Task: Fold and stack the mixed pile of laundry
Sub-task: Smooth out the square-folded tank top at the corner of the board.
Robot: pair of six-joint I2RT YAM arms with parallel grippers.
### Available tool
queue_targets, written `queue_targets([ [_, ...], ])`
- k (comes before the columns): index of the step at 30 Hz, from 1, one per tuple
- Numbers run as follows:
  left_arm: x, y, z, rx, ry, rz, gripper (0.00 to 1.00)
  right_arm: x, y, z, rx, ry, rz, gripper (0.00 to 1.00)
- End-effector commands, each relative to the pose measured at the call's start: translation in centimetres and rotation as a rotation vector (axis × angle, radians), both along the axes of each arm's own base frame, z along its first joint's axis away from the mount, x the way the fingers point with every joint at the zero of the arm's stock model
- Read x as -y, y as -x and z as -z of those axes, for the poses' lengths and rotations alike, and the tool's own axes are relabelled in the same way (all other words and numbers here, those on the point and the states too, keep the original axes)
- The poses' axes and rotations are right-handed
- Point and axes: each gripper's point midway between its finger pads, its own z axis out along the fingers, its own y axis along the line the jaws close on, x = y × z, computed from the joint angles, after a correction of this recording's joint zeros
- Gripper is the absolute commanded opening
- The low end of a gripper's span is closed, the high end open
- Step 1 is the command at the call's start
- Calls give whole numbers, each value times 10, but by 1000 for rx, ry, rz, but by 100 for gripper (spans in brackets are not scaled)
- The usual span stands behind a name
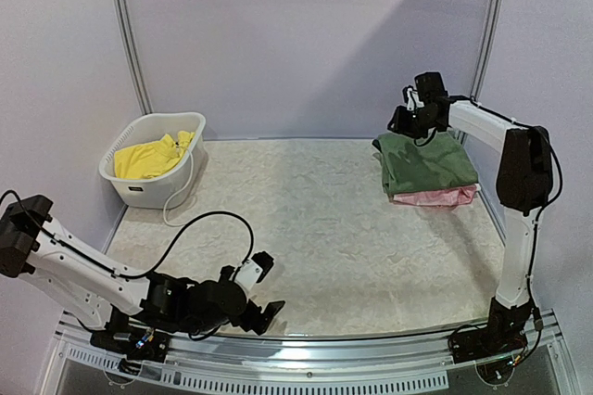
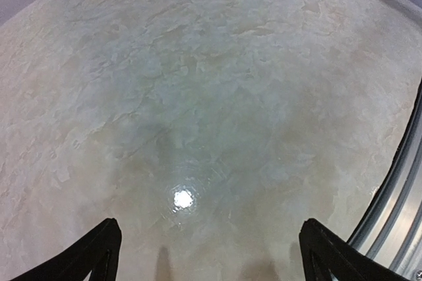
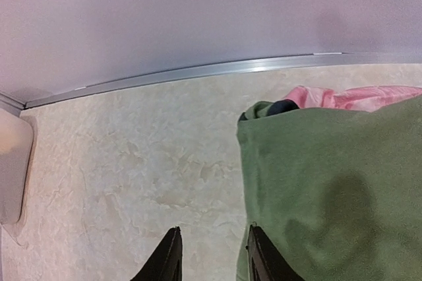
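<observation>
A folded olive-green garment (image 1: 426,163) lies on top of a pink garment (image 1: 435,196) at the far right of the table. In the right wrist view the green garment (image 3: 330,188) fills the right side, with the pink garment (image 3: 349,96) and a bit of dark blue garment (image 3: 285,105) showing at its far edge. My right gripper (image 1: 402,122) (image 3: 214,261) is open and empty just above the stack's left edge. Its right finger (image 3: 264,261) stands over the green edge. Yellow shorts (image 1: 148,156) lie in the basket. My left gripper (image 1: 269,290) (image 2: 211,258) is open wide and empty, low over bare table at the near edge.
A white slotted basket (image 1: 176,182) stands at the far left, with a white cord trailing from it. Its corner shows in the right wrist view (image 3: 12,169). A metal rail (image 3: 198,73) runs along the back wall. The table's near rim (image 2: 395,202) is close to the left gripper.
</observation>
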Motion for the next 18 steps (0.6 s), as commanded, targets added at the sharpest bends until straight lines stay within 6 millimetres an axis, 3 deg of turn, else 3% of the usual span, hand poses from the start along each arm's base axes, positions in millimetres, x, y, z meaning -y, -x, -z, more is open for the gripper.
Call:
queue_targets([
  [1, -11, 0, 0, 20, -30, -19, 96, -10, -14, -4, 62, -5, -15, 33],
  [7, -15, 0, 4, 7, -22, -40, 96, -7, -34, 16, 46, 39, 10, 29],
  [11, -17, -1, 4, 8, -24, -57, 96, 2, -49, 52, -11, 61, 31, 28],
  [18, -19, -4, 5, 9, -24, -84, 96, 24, -67, 92, -58, 23, 68, 26],
])
